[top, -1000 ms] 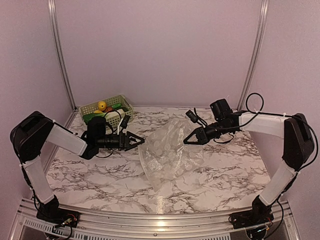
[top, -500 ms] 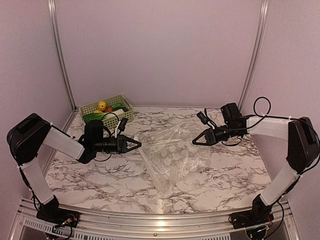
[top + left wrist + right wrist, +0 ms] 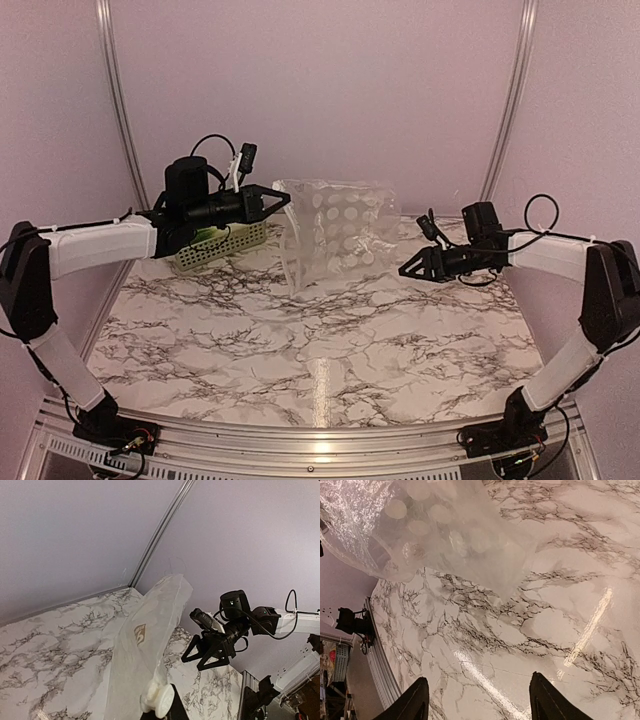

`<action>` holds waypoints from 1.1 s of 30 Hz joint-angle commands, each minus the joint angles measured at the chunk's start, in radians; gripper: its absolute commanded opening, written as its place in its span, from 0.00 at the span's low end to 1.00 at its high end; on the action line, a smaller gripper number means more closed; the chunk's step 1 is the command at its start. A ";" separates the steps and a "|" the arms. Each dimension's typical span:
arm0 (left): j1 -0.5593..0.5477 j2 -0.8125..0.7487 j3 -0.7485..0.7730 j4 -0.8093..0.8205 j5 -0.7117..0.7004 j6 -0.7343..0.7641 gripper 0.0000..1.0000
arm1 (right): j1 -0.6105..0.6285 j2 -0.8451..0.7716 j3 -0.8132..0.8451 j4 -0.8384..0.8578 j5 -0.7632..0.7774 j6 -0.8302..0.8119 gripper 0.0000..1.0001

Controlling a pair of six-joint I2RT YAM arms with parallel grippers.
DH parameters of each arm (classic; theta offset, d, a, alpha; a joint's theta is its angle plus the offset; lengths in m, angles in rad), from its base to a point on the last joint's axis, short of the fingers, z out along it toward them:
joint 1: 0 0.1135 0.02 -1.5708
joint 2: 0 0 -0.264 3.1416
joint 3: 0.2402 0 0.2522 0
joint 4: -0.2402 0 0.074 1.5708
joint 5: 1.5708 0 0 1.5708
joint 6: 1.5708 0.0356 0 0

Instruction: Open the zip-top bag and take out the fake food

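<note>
Soft, even light (glare streaks the table [image 3: 318,390]).

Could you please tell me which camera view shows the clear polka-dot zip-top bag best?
The top external view: the clear, white-dotted plastic zip-top bag hangs whole from the left gripper. The left wrist view shows the bag edge-on and close; the right wrist view shows only a dotted part of it.
</note>
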State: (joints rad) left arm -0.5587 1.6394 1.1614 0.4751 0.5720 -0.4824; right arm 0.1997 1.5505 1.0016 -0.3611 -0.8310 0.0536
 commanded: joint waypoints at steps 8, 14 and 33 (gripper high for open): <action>-0.263 0.082 0.397 -0.763 -0.453 0.774 0.00 | -0.145 -0.122 0.007 0.005 0.078 0.099 0.67; -0.460 0.231 0.345 -0.789 -0.670 0.869 0.00 | -0.146 -0.144 -0.030 -0.002 0.076 0.091 0.67; -0.601 0.298 0.356 -0.762 -0.623 0.717 0.99 | -0.147 -0.193 -0.049 -0.024 0.081 0.072 0.78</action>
State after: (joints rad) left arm -1.1595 2.0399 1.5238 -0.2634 -0.0414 0.2695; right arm 0.0608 1.3876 0.9447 -0.3706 -0.7525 0.1299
